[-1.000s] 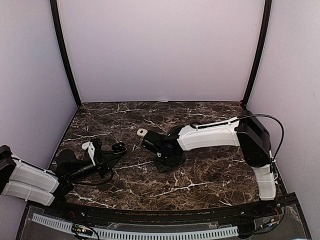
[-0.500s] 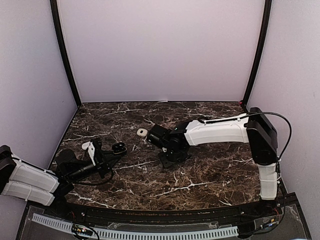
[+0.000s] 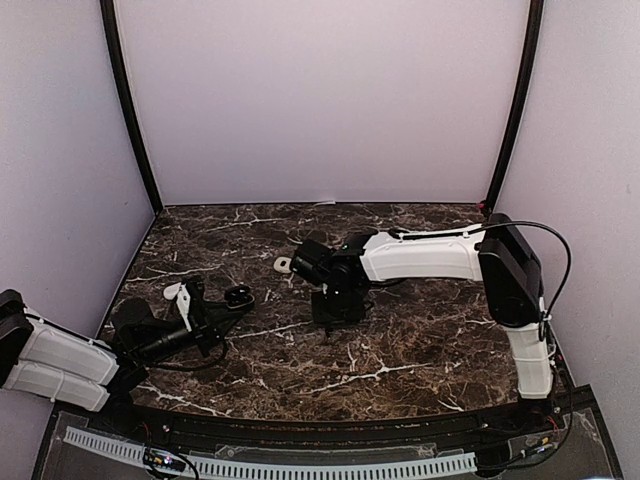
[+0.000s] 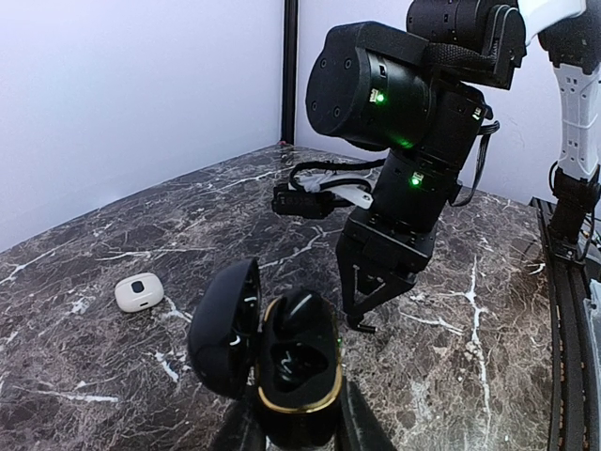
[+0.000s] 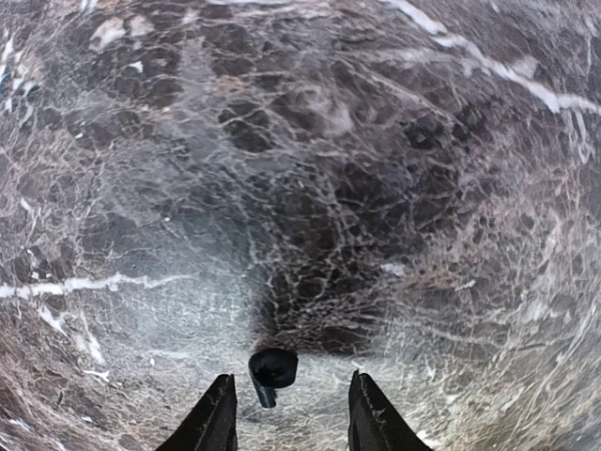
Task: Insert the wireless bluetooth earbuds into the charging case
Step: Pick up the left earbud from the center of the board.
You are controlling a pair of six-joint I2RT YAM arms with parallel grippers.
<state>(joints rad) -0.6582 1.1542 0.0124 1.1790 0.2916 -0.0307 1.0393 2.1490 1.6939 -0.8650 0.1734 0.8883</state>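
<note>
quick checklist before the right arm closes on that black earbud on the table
1. Black earbud sits inside the right pincer's gap: ok, it lies on the marble table between the fingers.
2. Right pincer open: ok, neither finger touches the earbud.
3. Charging case lid open: ok, it is swung aside.
4. Left pincer holds the case: ok, shut on its base, opening facing up.
5. Free slot in the case: cannot tell, the inside is too dark.
6. Small white object out of the way: ok, it lies apart from both pincers.
</note>
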